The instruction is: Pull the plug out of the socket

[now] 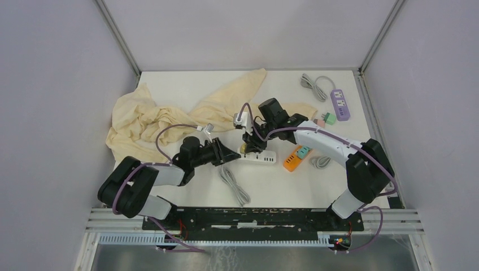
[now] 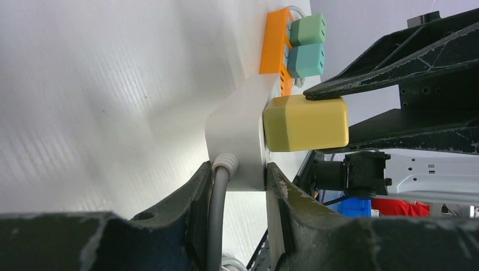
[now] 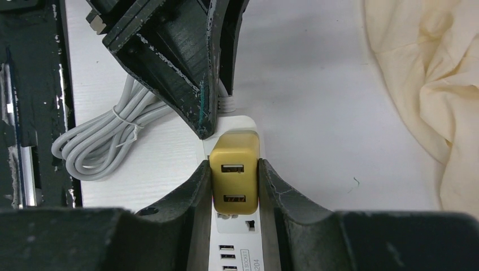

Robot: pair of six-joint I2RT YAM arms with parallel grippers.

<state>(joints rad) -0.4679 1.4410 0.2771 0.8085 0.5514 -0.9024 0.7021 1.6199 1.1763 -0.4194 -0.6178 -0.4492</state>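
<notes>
A: Where is the yellow plug (image 3: 234, 169) sitting?

B: It is sitting in the white power strip (image 1: 261, 157), at the strip's cord end. The right gripper (image 3: 234, 189) is pinching it, one finger pressing on each side.

A: And the left gripper (image 2: 237, 189)?

B: It is clamping the strip's cord end, with the grey cord (image 2: 216, 203) running out between its fingers.

A: What is hiding?

B: From above, both grippers are crowding over the strip's cord end, so the plug is showing only as a yellow speck. Its prongs are not showing in any view. The cord's bundle beside the strip is partly disappearing behind the left gripper. Past the strip's far end, an orange strip (image 2: 272, 42) carrying teal plugs (image 2: 307, 59) is getting partly hidden by the white strip. A cream cloth (image 3: 429, 73), well apart from the strip, is running out of frame.
</notes>
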